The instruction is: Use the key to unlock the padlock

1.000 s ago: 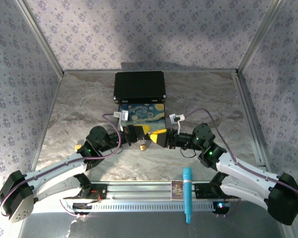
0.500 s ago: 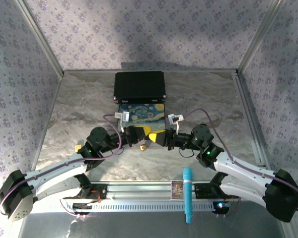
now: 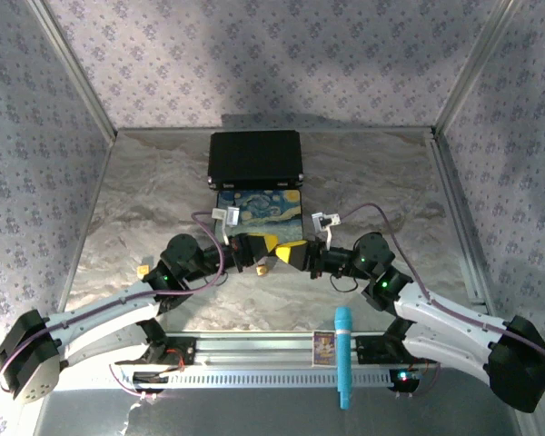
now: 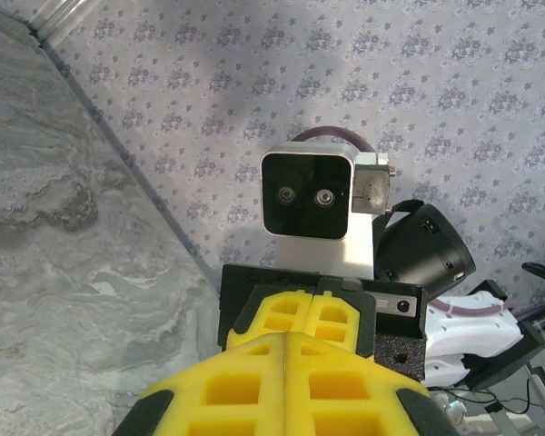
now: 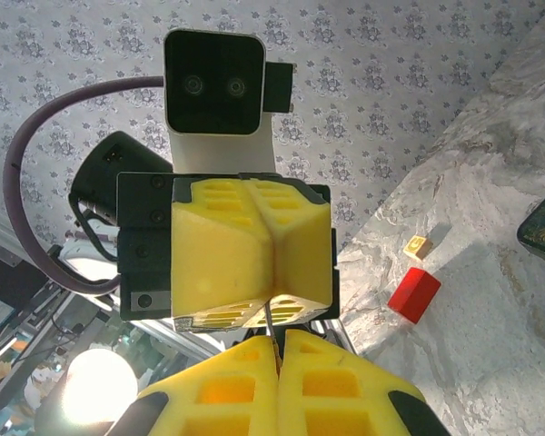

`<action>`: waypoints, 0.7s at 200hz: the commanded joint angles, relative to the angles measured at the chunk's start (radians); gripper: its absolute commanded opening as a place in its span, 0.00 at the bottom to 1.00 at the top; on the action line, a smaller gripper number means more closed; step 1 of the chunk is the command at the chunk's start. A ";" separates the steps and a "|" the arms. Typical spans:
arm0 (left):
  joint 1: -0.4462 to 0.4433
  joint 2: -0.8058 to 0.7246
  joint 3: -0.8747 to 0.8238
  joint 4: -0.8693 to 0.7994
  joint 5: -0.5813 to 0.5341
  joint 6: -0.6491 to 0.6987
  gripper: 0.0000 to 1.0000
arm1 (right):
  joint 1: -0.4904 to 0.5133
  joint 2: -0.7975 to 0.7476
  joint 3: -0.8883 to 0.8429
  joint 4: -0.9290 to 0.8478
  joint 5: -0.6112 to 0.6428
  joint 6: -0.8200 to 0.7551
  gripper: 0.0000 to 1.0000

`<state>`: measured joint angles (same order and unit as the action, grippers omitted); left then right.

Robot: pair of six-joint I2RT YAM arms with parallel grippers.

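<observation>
Above the table's middle, my left gripper [image 3: 257,247] and right gripper [image 3: 288,255] meet tip to tip, both with yellow fingers pressed together. A tiny brass padlock [image 3: 262,269] hangs just below the left fingertips, which hold it. In the right wrist view a thin silvery key [image 5: 270,322] sticks out of the seam of my right gripper [image 5: 279,338] and reaches the underside of the left gripper [image 5: 271,272] facing it. In the left wrist view my left gripper [image 4: 284,336] is shut, with the right gripper [image 4: 316,295] shut just beyond it; padlock and key are hidden there.
Behind the grippers stands a painted box [image 3: 259,207] with its black lid [image 3: 255,156] open. A red block [image 5: 414,295] and a small yellow cube [image 5: 419,246] lie on the marbled table to the left. A teal pen [image 3: 342,354] rests across the front rail.
The right gripper, partly open before, closed. The left gripper stayed shut, and both stayed tip to tip.
</observation>
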<state>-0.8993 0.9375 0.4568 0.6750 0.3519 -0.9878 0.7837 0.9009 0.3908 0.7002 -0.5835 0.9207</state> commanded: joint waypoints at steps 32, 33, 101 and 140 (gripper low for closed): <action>0.005 0.001 -0.004 0.024 -0.047 0.007 0.00 | -0.013 -0.023 -0.011 0.013 -0.002 0.006 0.00; 0.006 0.001 -0.004 0.022 -0.047 0.007 0.00 | -0.014 -0.023 -0.011 0.013 -0.002 0.007 0.00; 0.007 -0.079 0.083 -0.282 -0.221 0.085 1.00 | -0.057 -0.078 -0.005 -0.127 -0.005 -0.024 0.00; 0.006 -0.070 0.254 -0.862 -0.468 0.118 1.00 | -0.091 -0.105 0.029 -0.355 0.034 -0.090 0.00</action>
<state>-0.8963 0.8692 0.6048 0.2058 0.0872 -0.9089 0.7101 0.8101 0.3878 0.5262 -0.5789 0.8940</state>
